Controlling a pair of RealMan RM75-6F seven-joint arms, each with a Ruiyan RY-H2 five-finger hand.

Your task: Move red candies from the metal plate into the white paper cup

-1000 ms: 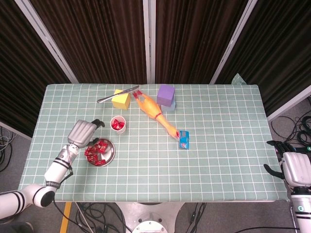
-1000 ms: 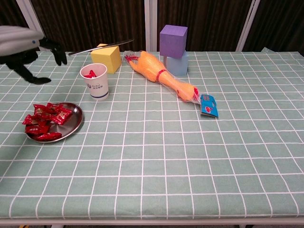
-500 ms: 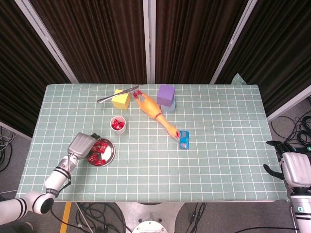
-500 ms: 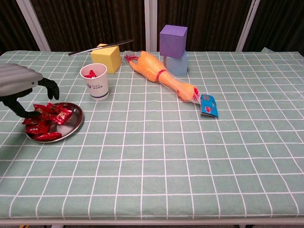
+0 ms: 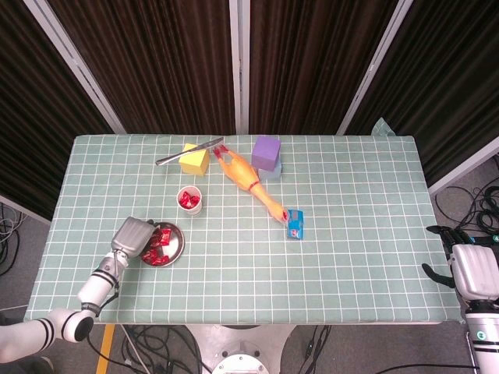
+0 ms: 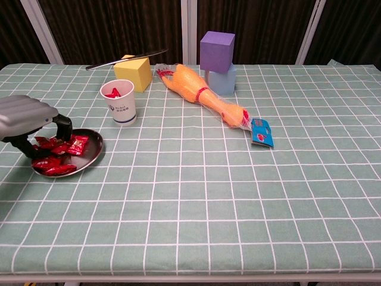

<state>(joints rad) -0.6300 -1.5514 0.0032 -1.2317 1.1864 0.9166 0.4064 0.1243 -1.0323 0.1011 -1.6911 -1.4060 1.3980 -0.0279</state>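
On the bench (image 5: 351, 234), covered in a green checked cloth, the items are as follows. Rubber chicken (image 5: 251, 185) lies diagonally across the middle, its far end near the purple block (image 5: 266, 151), which is stacked on a pale blue block (image 6: 221, 80); a yellow block (image 5: 193, 159) with a knife (image 5: 189, 151) laid across its top sits to the left. Small blue packet (image 5: 295, 225) lies at the chicken's near end. Left hand (image 6: 25, 116) has dropped over the last second from above the bench down onto the metal plate (image 6: 93, 155); its fingers (image 6: 64, 127) are now curled in among the red candies (image 6: 59, 148), tips down in the pile. Whether a candy is actually pinched I cannot tell, since the hand covers the contact in both views. Right hand (image 5: 468, 269) hangs off the right edge of the bench, well apart from everything, fingers apart and holding nothing. White paper cup (image 6: 118, 102) stands upright just beyond the plate and already shows red inside. Most candies are in the plate. Judgement: the descent means a fresh pick is under way; next comes closing on one piece, lifting, and carrying it the short way to the cup. Risk: nudging the plate or dragging out extra pieces.
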